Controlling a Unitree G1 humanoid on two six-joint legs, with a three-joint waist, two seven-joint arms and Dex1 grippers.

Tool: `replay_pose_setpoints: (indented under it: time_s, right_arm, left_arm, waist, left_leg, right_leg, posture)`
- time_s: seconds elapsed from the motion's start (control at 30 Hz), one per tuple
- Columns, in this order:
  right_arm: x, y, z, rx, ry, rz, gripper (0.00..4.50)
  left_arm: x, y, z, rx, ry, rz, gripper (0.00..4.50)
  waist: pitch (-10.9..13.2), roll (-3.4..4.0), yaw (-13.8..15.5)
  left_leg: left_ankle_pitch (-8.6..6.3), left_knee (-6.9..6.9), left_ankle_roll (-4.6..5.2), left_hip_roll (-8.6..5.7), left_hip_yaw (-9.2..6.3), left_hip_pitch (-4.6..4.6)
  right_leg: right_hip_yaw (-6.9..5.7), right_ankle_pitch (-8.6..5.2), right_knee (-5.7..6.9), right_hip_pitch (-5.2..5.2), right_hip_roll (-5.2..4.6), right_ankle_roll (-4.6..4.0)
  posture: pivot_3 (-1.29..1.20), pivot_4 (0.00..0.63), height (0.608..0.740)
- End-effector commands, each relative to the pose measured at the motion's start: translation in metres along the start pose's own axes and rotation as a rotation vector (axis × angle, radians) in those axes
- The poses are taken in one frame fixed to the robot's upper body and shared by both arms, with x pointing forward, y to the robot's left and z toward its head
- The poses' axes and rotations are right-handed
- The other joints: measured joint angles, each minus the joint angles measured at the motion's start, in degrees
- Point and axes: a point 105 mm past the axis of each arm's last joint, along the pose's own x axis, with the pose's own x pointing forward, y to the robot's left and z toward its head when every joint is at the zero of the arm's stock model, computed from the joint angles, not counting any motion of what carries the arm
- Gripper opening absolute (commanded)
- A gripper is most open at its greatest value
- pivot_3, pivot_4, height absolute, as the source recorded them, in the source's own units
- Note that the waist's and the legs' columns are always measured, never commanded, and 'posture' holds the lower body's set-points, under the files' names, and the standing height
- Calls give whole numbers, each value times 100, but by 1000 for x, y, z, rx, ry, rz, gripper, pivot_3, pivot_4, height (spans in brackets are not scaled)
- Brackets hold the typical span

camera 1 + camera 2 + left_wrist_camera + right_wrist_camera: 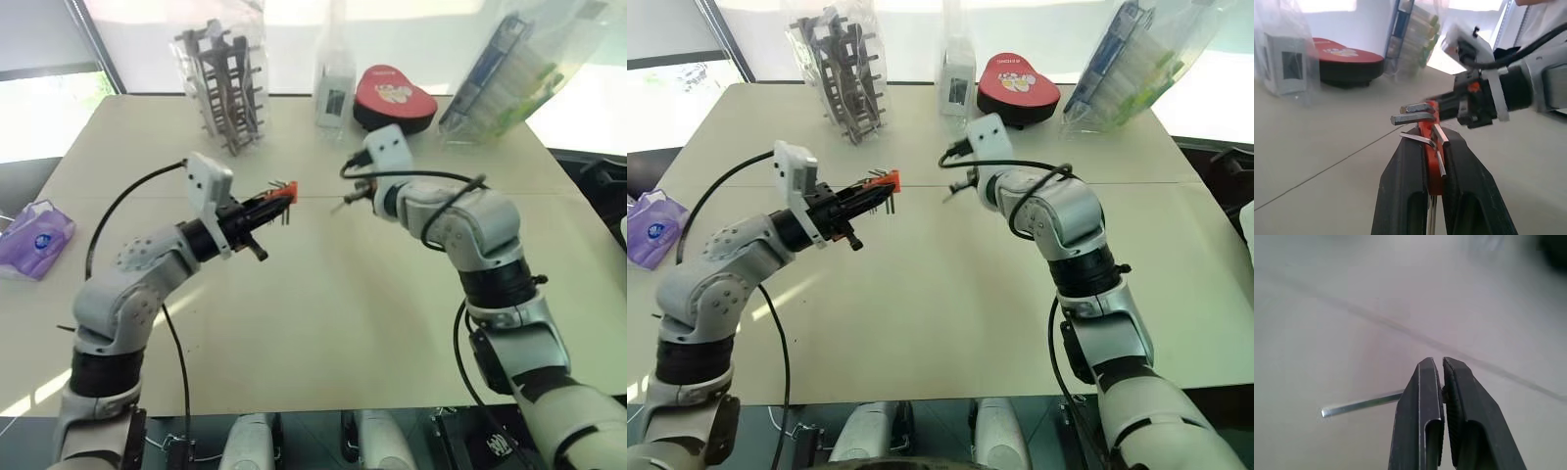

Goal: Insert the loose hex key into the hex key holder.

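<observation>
Holding, left gripper (263, 209): clamped on hex key holder (281, 195), raised above the table (323, 323). Right gripper (1443, 382): pinching loose hex key (1361, 405), near, facing. Advice: align the tip with an empty slot, advance slowly.

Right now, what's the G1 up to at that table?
It is mid-way through putting a hex key back in its set. The left fingers are shut on the orange-red hex key holder, held above the table. The right fingers are shut on the loose hex key, also lifted off the table and facing the holder. A gap separates the two, so the key is not yet inserted.
</observation>
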Motion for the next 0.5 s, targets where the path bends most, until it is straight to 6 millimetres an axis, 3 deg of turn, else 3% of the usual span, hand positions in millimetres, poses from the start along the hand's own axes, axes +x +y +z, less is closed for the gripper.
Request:
replay_pose_setpoints:
  time_s: [0.03,0.13,0.27,0.5]
  right_arm:
    - [-18,1,57,-75,-420,40,33]
    - [-38,15,80,-227,-675,121,33]
    - [-64,38,94,-474,-908,256,33]
    - [-85,56,97,-791,-1067,423,33]
  left_arm:
    - [9,-2,12,33,-49,-28,0]
    - [13,1,15,7,-64,-44,0]
    - [13,4,20,-25,-71,-70,0]
    - [11,1,23,-27,-32,-149,0]
  waist:
    - [0,0,-5]
    - [0,0,-19]
    - [1,0,-21]
    - [1,1,-16]
  left_leg:
    - [2,0,-3,0,0,0]
    - [5,0,-8,0,1,0]
    - [8,0,-12,1,-1,0]
    - [12,1,-18,1,-1,2]
  right_leg:
    - [0,0,0,0,0,0]
    - [1,-1,-1,0,0,2]
    - [1,-2,2,-1,1,5]
    - [1,-2,5,1,0,5]
  posture:
    - [0,150,740]
    - [0,150,740]
    - [0,150,740]
    - [0,150,740]
